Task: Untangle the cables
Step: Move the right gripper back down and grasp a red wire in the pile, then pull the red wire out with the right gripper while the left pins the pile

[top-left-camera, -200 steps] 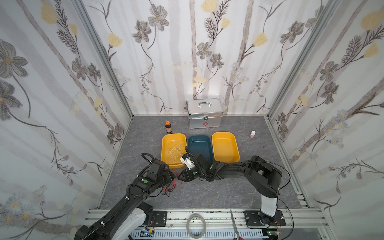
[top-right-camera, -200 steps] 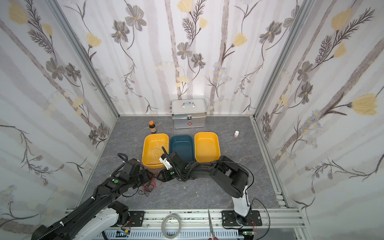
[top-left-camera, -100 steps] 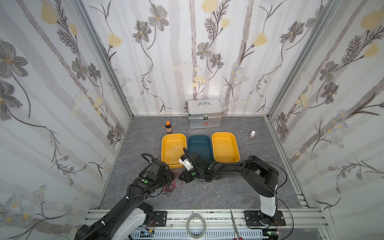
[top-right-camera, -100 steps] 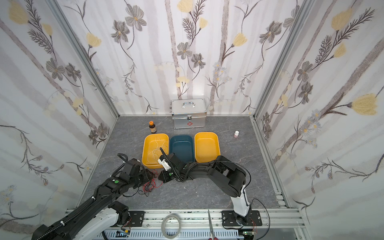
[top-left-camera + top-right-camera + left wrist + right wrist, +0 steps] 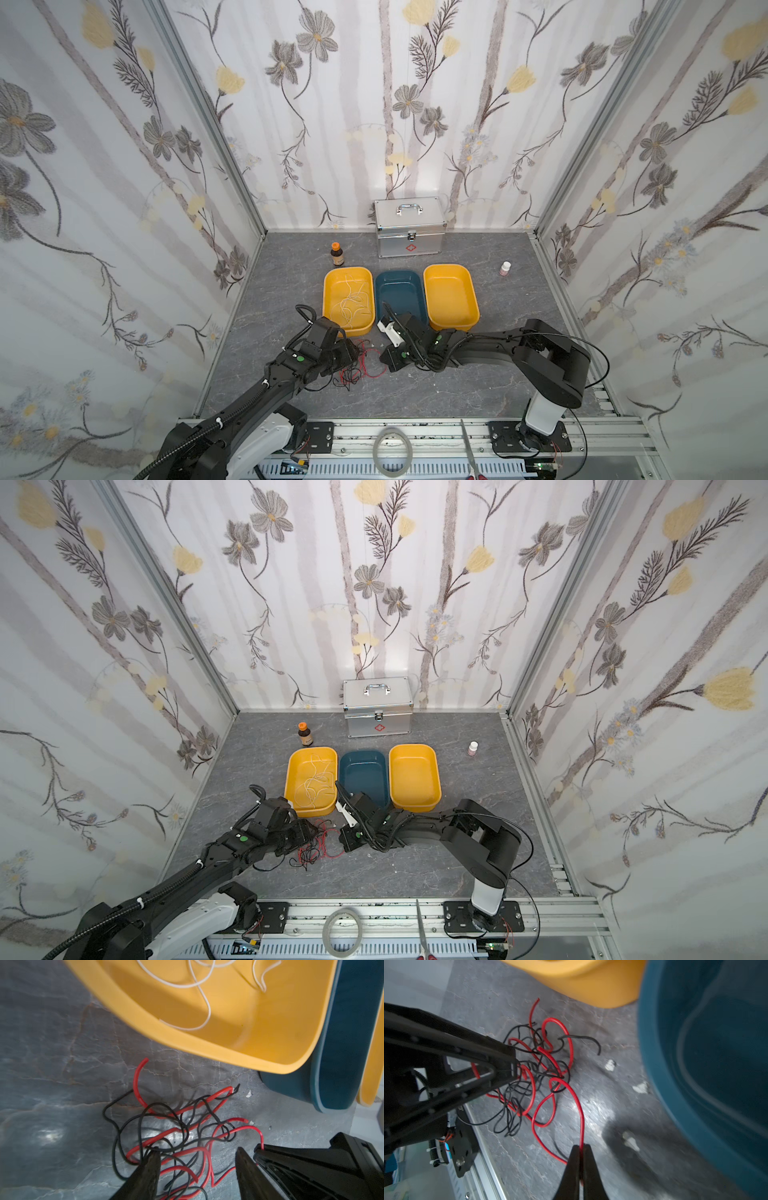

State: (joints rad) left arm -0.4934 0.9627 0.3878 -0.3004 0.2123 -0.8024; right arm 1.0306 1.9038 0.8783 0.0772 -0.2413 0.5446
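Pinching a red cable [image 5: 583, 1126] between its closed fingers, your right gripper [image 5: 580, 1148] sits low over the grey floor [image 5: 602, 1095], close to the blue tray [image 5: 695, 1064]. From that grip the red cable curves in a loop into the tangle of red and black cables [image 5: 537, 1076], which lies on the floor just in front of the near edge of the yellow tray [image 5: 348, 270]. Your left gripper [image 5: 197, 1157] has its fingers apart, one on each side of part of the tangle. Strands pass between them and one fingertip [image 5: 152, 1159] touches black strands, but the fingers are not closed on anything. In the left wrist view, the tip of the right gripper meets the red cable right beside the left gripper's other finger. In both top views your two grippers face each other across the tangle [image 5: 359, 365] [image 5: 318, 845]. The white cables [image 5: 351, 301] lie loose inside the yellow tray, apart from the tangle. The blue tray stands between that tray and a second yellow tray [image 5: 451, 295].
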